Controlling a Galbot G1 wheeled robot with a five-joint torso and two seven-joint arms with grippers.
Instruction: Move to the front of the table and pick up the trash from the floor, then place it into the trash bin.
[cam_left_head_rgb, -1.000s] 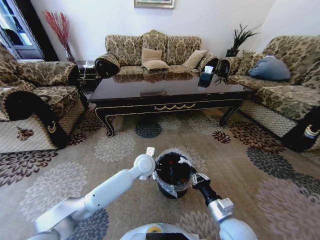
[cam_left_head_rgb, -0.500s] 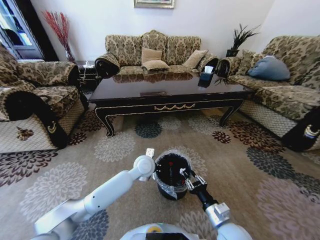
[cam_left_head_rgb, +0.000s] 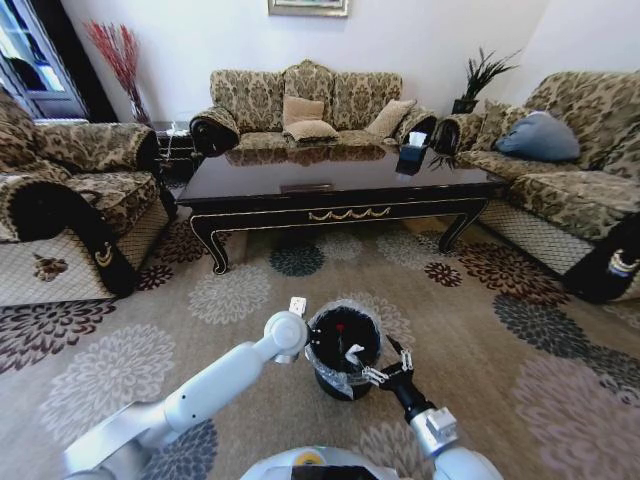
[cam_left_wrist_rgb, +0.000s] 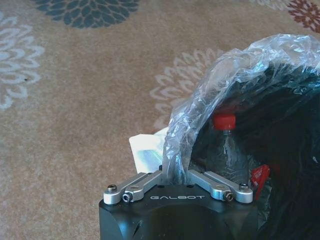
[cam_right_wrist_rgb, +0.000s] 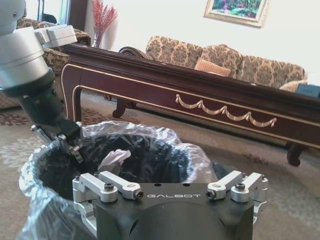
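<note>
The black trash bin (cam_left_head_rgb: 338, 378) with its clear liner (cam_left_wrist_rgb: 235, 75) stands on the flowered floor (cam_left_head_rgb: 480, 300) in front of me. My left gripper (cam_left_head_rgb: 311, 348) is shut on the bin's rim, pinching the liner (cam_left_wrist_rgb: 175, 172). Inside the bin lie a clear bottle with a red cap (cam_left_wrist_rgb: 224, 121) and a red scrap (cam_left_wrist_rgb: 259, 175). My right gripper (cam_left_head_rgb: 388, 366) hangs open with crumpled white paper still at one fingertip, just outside the bin's near right rim. The right wrist view looks over the bin at the paper (cam_right_wrist_rgb: 114, 159) and the left gripper (cam_right_wrist_rgb: 72, 150). The dark table (cam_left_head_rgb: 340, 190) stands beyond.
A flat white piece (cam_left_wrist_rgb: 145, 150) lies on the carpet beside the bin, under my left gripper. Patterned sofas (cam_left_head_rgb: 300, 100) and armchairs (cam_left_head_rgb: 70, 200) ring the table. A dark tissue box (cam_left_head_rgb: 412, 152) sits on the table. Open carpet lies left and right of the bin.
My right gripper has opened. White paper is still at its fingertip, over the bin. The left gripper stays on the rim.
</note>
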